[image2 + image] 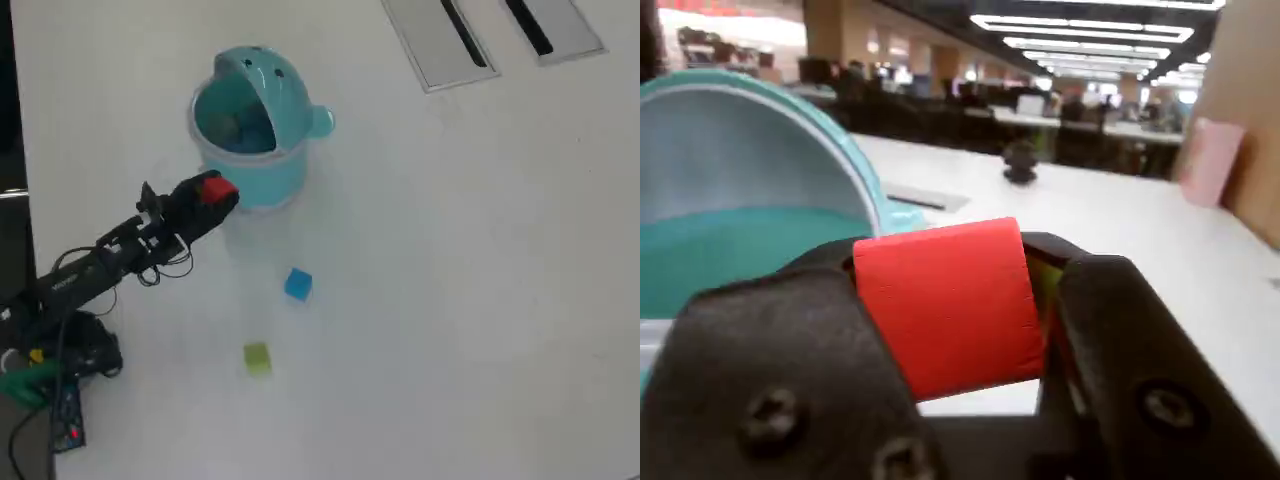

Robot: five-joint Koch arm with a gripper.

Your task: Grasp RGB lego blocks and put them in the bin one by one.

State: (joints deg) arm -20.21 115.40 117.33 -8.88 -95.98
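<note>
Small red cube-like plastic block (948,305) is being gripped between the two black jaws of the tool (955,330); tool is clenched on it, block filling the gap in the wrist view. In the overhead view the red block (212,188) is being held at the tool (215,192) tip, just beside the lower-left outer wall of the teal round plastic bin (255,175), near its rim. Whether the block is already being carried over the opening cannot be told; it looks just outside it.

Bin opening is being seen directly ahead and to the left of the tool in the wrist view, with the teal rim (855,160) and pale inner wall filling that side. Domed hood with dots and side knob is lying on the far side of the bin from the tool in the overhead view.

Small blue plastic block (297,284) is sitting on the white table (450,300), below and to the right of the tool in the overhead view, apart from it. Small yellow-green plastic block (257,359) is lying further down still, well apart from the tool. Both are being left untouched.

Two flat grey slotted panels (440,45) are being seen at the far top right, well away from the tool.
</note>
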